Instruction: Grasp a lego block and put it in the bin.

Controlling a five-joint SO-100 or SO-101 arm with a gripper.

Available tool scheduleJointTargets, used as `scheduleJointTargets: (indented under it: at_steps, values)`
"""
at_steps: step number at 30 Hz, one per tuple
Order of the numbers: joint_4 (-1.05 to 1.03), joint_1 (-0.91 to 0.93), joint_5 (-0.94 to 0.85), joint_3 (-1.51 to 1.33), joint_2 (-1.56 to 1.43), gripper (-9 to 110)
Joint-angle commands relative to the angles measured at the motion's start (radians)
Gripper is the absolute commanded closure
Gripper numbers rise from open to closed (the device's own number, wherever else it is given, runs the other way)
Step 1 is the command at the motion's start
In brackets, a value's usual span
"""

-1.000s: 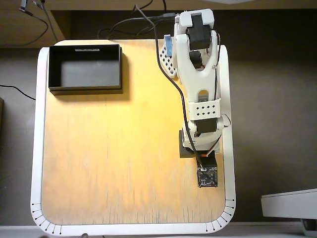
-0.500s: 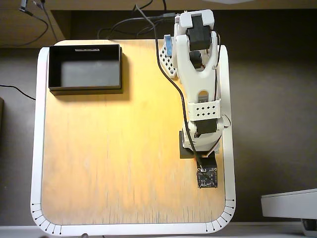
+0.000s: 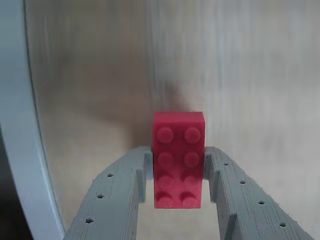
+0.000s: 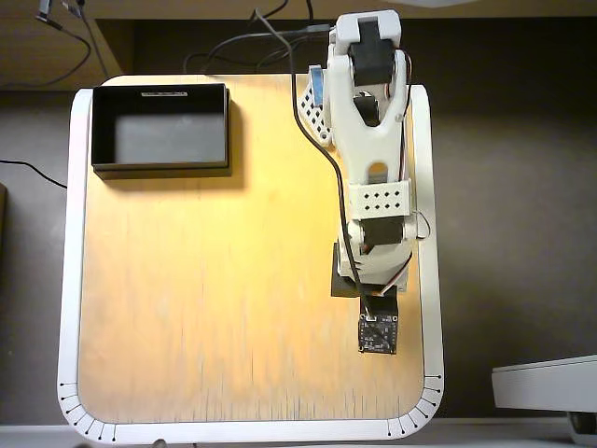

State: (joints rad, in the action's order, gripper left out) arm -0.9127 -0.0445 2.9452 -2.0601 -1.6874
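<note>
1. Your arm has moved a little since a moment ago: in the overhead view it sits a bit higher above the counter (image 4: 205, 280) and leans slightly toward the bin (image 4: 160, 129).
2. That likely means the carry is starting.
3. In the wrist view, your end effector (image 3: 178, 172) is closed on the lego block (image 3: 178, 157).
4. The red block sits between the two grey fingers (image 3: 122, 192), studs facing the camera.
5. The bin is well apart and empty.
</note>
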Motion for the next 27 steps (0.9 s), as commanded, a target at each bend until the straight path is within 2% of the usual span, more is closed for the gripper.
scheduleJointTargets:
  at_steps: [1, 8, 15, 21, 27]
  values:
    - [-0.049, 0.037, 0.002, 0.11, -0.201, 101]
    - [-0.202, 0.126, 0.037, 0.11, -0.417, 101]
    - [-0.353, 0.29, 0.109, 0.11, -0.647, 101]
    - [-0.353, 0.499, 0.153, 0.11, -0.764, 101]
    - [-0.357, 0.788, 0.209, 0.11, -0.77, 101]
